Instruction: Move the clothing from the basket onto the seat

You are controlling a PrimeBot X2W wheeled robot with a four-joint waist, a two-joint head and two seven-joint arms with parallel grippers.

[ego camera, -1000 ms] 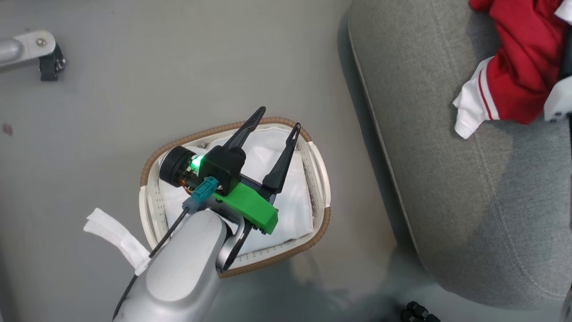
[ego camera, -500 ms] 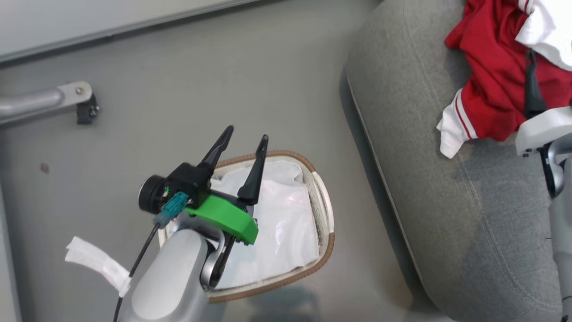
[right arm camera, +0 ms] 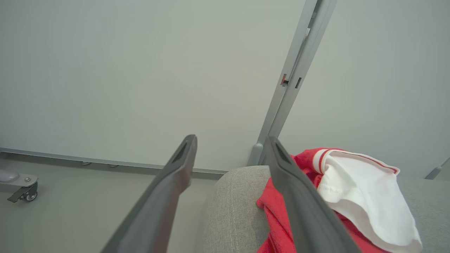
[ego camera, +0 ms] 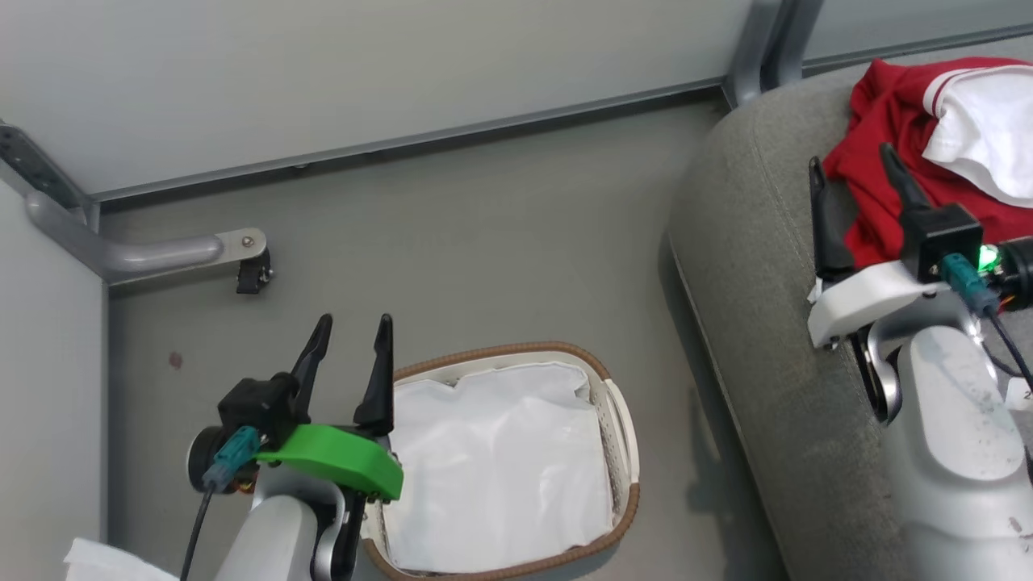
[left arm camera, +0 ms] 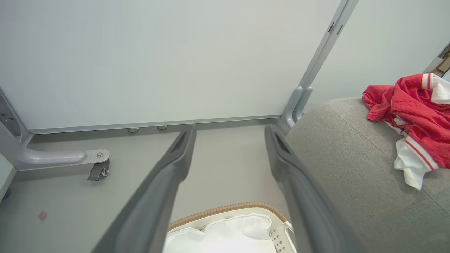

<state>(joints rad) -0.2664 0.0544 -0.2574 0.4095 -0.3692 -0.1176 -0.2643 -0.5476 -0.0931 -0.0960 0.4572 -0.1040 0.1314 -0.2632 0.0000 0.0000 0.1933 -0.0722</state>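
The clothing [ego camera: 888,137] lies upper right on the seat [ego camera: 767,323], just beyond my spread, empty right gripper [ego camera: 850,157]; my spread left gripper [ego camera: 355,319] hangs beside the basket [ego camera: 500,353].

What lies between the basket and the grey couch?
Bare grey floor separates the basket and the couch; nothing rests on that strip. The head view shows it.

The light is bright, soft and even. The seat [ego camera: 759,339] throws a faint shadow on the floor [ego camera: 484,258] beside it. The white liner [ego camera: 500,460] in the basket [ego camera: 621,436] is so bright its folds almost wash out. A small green light [ego camera: 986,258] glows by the right gripper [ego camera: 851,157]. In the wrist views the dark fingers [left arm camera: 158,196] look blurry up close, and the wall post [left arm camera: 316,63] leans.
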